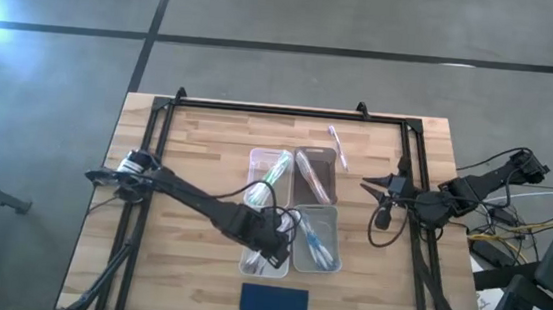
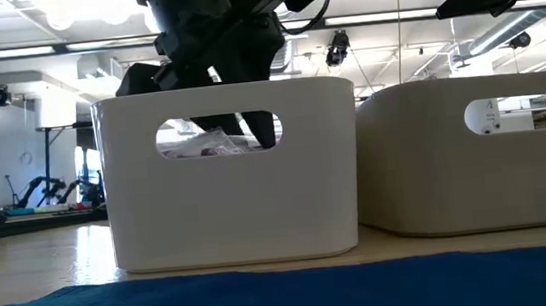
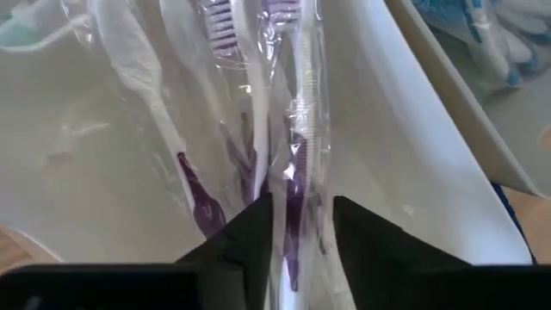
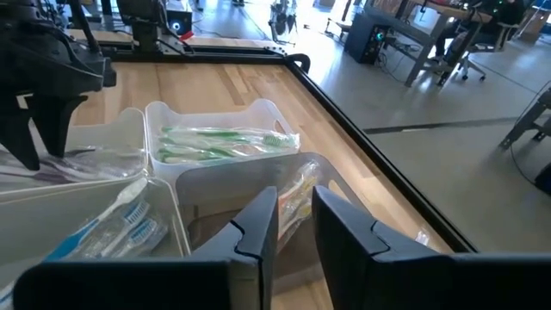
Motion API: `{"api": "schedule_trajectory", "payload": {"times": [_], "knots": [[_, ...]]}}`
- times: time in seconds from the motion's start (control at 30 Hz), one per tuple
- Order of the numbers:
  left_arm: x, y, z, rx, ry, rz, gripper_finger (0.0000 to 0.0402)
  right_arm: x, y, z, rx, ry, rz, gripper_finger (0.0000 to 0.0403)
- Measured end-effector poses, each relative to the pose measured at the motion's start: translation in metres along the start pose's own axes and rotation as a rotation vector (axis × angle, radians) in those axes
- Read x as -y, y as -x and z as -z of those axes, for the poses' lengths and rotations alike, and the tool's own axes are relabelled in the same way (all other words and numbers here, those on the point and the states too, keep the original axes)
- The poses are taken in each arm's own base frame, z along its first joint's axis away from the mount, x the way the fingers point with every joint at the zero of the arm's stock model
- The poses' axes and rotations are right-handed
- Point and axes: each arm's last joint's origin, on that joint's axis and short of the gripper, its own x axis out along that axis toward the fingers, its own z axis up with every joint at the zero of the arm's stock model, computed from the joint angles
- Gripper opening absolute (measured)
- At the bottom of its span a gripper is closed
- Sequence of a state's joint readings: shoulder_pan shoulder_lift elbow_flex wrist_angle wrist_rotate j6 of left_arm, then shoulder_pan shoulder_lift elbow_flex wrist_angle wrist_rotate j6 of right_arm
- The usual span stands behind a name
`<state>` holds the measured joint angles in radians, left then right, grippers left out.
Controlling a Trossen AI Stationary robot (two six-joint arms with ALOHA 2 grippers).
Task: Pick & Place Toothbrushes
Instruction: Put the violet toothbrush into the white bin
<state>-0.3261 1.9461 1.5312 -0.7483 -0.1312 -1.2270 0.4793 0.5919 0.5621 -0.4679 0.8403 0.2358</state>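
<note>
Nearest, at the near edge of the table (image 1: pixel 198 138): dark blue pad (image 1: pixel 274 303), lying flat.

Just beyond the pad, near row of two opaque bins side by side. Near-left bin (image 2: pixel 233 207): left gripper (image 3: pixel 301 202) reaching down inside it, jaws apart, fingers (image 3: pixel 250 232) on either side of the handle end of the wrapped purple toothbrushes (image 3: pixel 288 129). Wrapper in the gap, not visibly pinched. Purple toothbrushes resting lengthwise on the bin's floor, bristle ends pointing away from the gripper. Left arm stretched across from the table's left edge.

Near-right bin (image 1: pixel 316 239): blue toothbrushes (image 4: pixel 112 224) in clear wrappers, heaped along its length.

Far row, touching the near row. Far-left bin (image 1: pixel 270 167): green toothbrushes (image 4: pixel 224 142), wrapped, lying together. Far-right bin (image 1: pixel 315 173): pinkish toothbrushes (image 4: pixel 297 202), wrapped, against one wall.

Right of the bins, level with the far row: right gripper (image 4: pixel 294 194), held above the bare wood, pointed toward the bins. Jaws slightly apart, narrow gap, nothing between them. Right arm coming in over the table's right edge.

Farther still, beyond the far-right bin: loose toothbrush (image 1: pixel 337 146), pinkish, alone on the wood, near the bin's far corner but apart from it.
</note>
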Motion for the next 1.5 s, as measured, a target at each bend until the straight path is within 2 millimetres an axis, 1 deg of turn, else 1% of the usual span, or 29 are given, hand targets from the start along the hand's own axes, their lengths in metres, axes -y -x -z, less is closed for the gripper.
{"api": "schedule_trajectory", "payload": {"times": [0.1, 0.17, 0.27, 0.4, 0.5, 0.63, 0.73, 0.83, 0.97, 1.03, 1.13, 1.27, 1.37, 1.5], "knots": [[0.000, 0.002, -0.004, -0.037, -0.010, 0.022, 0.0145, 0.000, 0.000, 0.000, 0.000, 0.000, 0.000, 0.0055], [0.000, 0.008, -0.007, -0.044, -0.012, 0.041, 0.0154, 0.000, 0.000, 0.000, 0.000, 0.001, 0.000, 0.0049], [0.000, 0.023, -0.012, -0.021, -0.023, 0.069, 0.0159, 0.000, 0.000, 0.000, 0.000, 0.000, 0.000, 0.0042], [-0.004, 0.049, -0.015, 0.050, -0.021, 0.079, 0.0161, 0.000, 0.000, 0.001, -0.001, 0.001, 0.000, 0.0039], [-0.010, 0.070, -0.013, 0.155, -0.051, 0.038, 0.0161, 0.000, 0.000, 0.000, 0.003, 0.005, 0.002, 0.0043], [-0.015, 0.097, -0.003, 0.382, -0.125, -0.050, 0.0161, 0.002, 0.000, -0.001, 0.029, -0.003, 0.070, 0.0052], [-0.017, 0.112, 0.008, 0.535, -0.206, -0.121, 0.0161, 0.003, 0.000, -0.003, 0.051, -0.019, 0.133, 0.0060], [-0.019, 0.122, 0.017, 0.651, -0.285, -0.194, 0.0161, 0.004, 0.000, -0.002, 0.058, -0.017, 0.181, 0.0068], [-0.022, 0.124, 0.024, 0.711, -0.388, -0.283, 0.0161, 0.005, -0.001, -0.001, 0.066, -0.024, 0.221, 0.0079], [-0.025, 0.121, 0.025, 0.744, -0.411, -0.321, 0.0161, 0.005, -0.001, 0.000, 0.073, -0.060, 0.247, 0.0084], [-0.035, 0.117, 0.026, 0.782, -0.455, -0.383, 0.0161, 0.007, -0.003, 0.001, 0.081, -0.104, 0.285, 0.0093], [-0.053, 0.108, 0.032, 0.784, -0.526, -0.432, 0.0161, 0.011, -0.007, 0.001, 0.079, -0.161, 0.331, 0.0106], [-0.068, 0.096, 0.036, 0.778, -0.563, -0.433, 0.0156, 0.017, -0.013, 0.001, 0.047, -0.192, 0.337, 0.0113], [-0.088, 0.087, 0.036, 0.784, -0.583, -0.343, 0.0140, 0.029, -0.025, 0.001, -0.009, -0.242, 0.353, 0.0119]]}}
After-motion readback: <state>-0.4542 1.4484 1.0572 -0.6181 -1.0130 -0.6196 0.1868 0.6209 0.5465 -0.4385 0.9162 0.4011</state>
